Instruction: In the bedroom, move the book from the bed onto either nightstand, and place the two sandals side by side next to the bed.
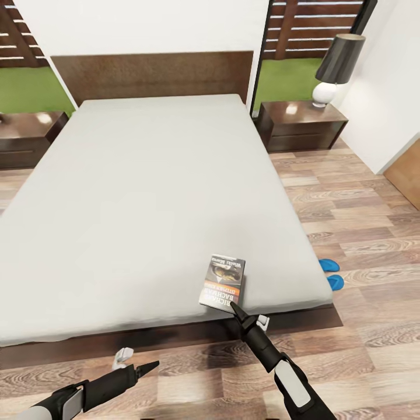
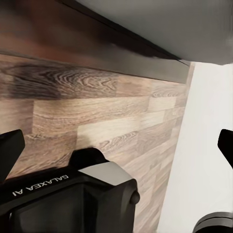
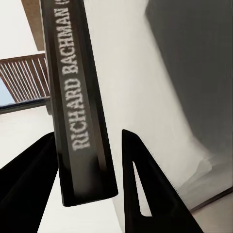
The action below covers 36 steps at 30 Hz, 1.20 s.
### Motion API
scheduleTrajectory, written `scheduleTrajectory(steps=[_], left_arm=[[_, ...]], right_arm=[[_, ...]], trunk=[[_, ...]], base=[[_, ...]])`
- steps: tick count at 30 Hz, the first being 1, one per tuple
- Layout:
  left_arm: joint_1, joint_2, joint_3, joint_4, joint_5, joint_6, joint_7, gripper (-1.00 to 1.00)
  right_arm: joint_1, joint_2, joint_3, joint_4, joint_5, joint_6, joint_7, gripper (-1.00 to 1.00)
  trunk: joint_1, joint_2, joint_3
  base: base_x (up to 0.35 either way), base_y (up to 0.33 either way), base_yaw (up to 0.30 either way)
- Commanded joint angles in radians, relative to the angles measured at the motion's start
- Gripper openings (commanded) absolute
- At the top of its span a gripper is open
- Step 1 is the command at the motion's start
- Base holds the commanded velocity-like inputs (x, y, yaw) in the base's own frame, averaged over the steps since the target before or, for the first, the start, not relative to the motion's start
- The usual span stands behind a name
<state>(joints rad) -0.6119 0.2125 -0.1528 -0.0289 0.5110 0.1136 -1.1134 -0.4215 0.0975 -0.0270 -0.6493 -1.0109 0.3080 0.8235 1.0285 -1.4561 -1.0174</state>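
The book [image 1: 223,281] is at the front edge of the bed's grey mattress [image 1: 151,198], right of centre, cover up. My right gripper [image 1: 235,307] is at its near edge. In the right wrist view the book's spine [image 3: 80,111] with the white "Richard Bachman" lettering stands between the two black fingers [image 3: 141,179], and the gripper [image 3: 87,133] is shut on it. Two blue sandals [image 1: 331,273] lie on the floor by the bed's right side, partly hidden by the mattress. My left gripper [image 1: 147,368] hangs open, low over the floor in front of the bed, with nothing in it [image 2: 116,145].
A dark nightstand [image 1: 300,124] with a black-shaded lamp [image 1: 335,67] stands right of the headboard, and another nightstand [image 1: 29,137] stands at the left. Wood-plank floor [image 1: 361,221] runs along the bed's right side. The dark bed frame [image 2: 121,58] edges the floor.
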Motion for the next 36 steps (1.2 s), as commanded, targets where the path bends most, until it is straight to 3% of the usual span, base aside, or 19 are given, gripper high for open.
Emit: scheduleTrajectory(steps=[1, 36], left_arm=[[0.000, 0.001, -0.008, 0.000, 0.011, 0.011, -0.003, 1.00], [0.000, 0.001, -0.009, 0.000, 0.009, 0.012, -0.005, 1.00]], right_arm=[[0.000, 0.001, -0.003, 0.000, -0.006, 0.010, 0.002, -1.00], [0.000, 0.002, -0.001, 0.000, 0.000, 0.017, 0.001, -1.00]], trunk=[[-0.004, 0.007, 0.003], [-0.138, 0.252, 0.112]], base=[[0.000, 0.000, 0.000], [0.000, 0.000, 0.000]])
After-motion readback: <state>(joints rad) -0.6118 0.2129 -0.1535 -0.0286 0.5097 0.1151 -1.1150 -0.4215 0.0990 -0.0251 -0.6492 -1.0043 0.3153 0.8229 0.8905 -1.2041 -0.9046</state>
